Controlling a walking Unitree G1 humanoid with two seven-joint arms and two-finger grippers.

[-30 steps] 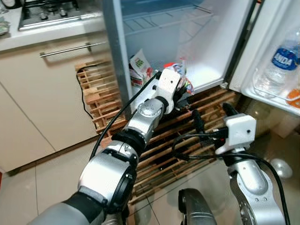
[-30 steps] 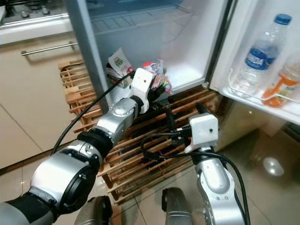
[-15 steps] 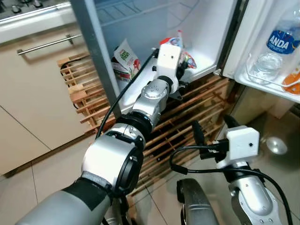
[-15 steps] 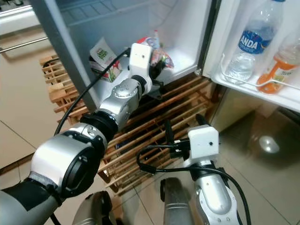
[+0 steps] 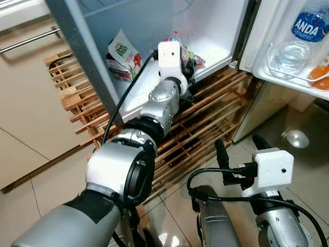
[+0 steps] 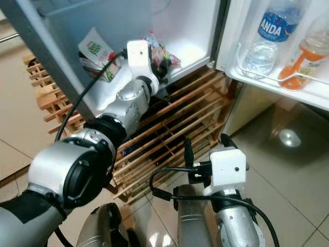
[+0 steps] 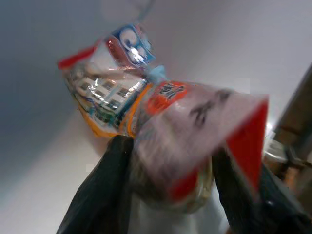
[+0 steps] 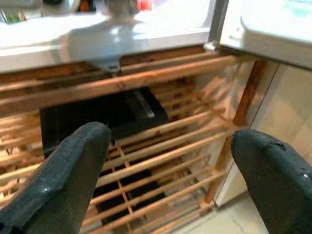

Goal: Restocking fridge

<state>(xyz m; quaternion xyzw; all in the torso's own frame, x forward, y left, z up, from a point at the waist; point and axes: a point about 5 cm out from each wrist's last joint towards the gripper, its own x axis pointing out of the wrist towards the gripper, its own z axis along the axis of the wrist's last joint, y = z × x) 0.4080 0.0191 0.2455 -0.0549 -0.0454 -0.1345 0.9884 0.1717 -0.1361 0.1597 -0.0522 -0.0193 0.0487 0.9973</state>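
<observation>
My left arm reaches into the bottom of the open fridge (image 5: 221, 31). My left gripper (image 7: 170, 185) is shut on a red and white snack packet (image 7: 190, 126), held just above the white fridge floor. A second clear packet (image 7: 105, 95) with a blue logo lies right behind it on the floor. In the left eye view the packets (image 5: 190, 54) show past the white wrist box. A green and white carton (image 5: 119, 51) leans at the fridge's left side. My right gripper (image 5: 240, 148) hangs open and empty, low in front of the wooden rack.
The fridge door stands open on the right, its shelf (image 5: 288, 82) holding a water bottle (image 5: 303, 36) and an orange bottle (image 5: 320, 76). A slatted wooden rack (image 5: 205, 121) sits under the fridge. Tiled floor (image 5: 46, 180) lies to the left, cabinet fronts (image 5: 25, 67) beyond it.
The camera has shifted forward and right. My left arm has stretched farther into the fridge with the packet. My right gripper sits lower in the picture, still open.
</observation>
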